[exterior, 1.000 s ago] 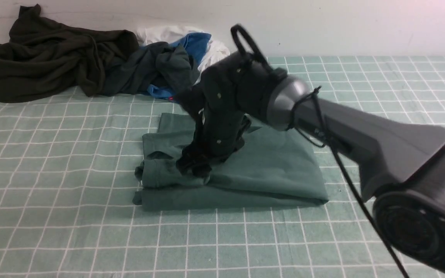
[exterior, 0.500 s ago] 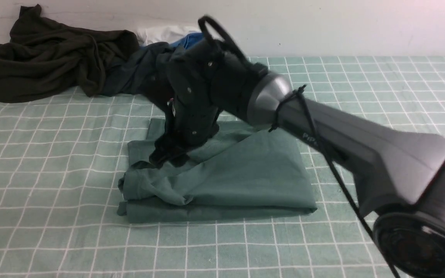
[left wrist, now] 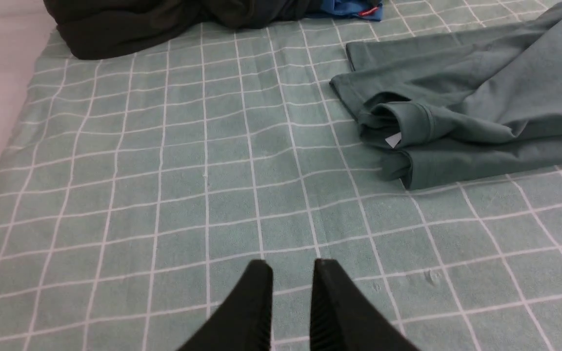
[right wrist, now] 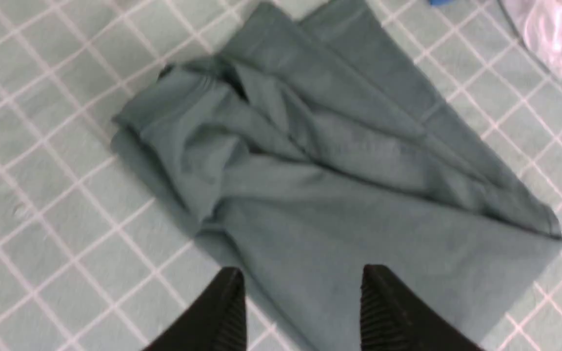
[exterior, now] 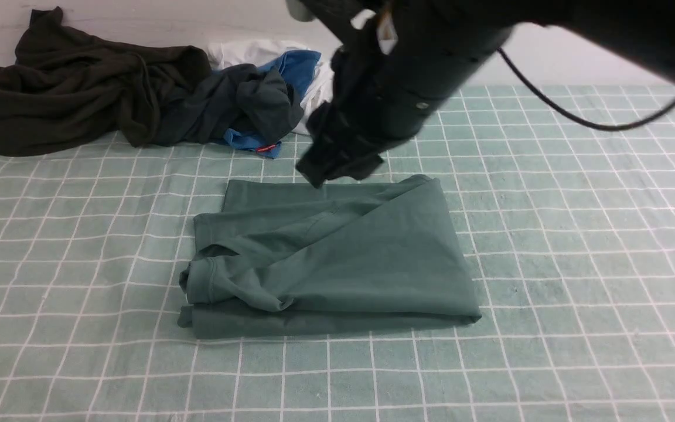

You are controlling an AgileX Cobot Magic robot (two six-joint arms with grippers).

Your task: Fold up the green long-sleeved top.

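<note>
The right gripper [right wrist: 303, 273] has lifted off the folded muted teal-green jersey long-sleeved top [exterior: 337, 258], its fingers spread and empty. Nearest, the left gripper [left wrist: 291, 268] hovers over the pale green white-gridded cloth [exterior: 79, 351], fingers a narrow gap apart, holding nothing. The top lies mid-cloth, with a crumpled olive-black garment [exterior: 79, 88] beyond it

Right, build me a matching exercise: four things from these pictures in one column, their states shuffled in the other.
1 green long-sleeved top
2 olive-black garment
3 blue garment
4 right gripper

a open, empty, above the top
b crumpled, far-left corner
c folded, centre
d half buried under a dark grey garment

Pairs: 1-c, 2-b, 3-d, 4-a
</note>
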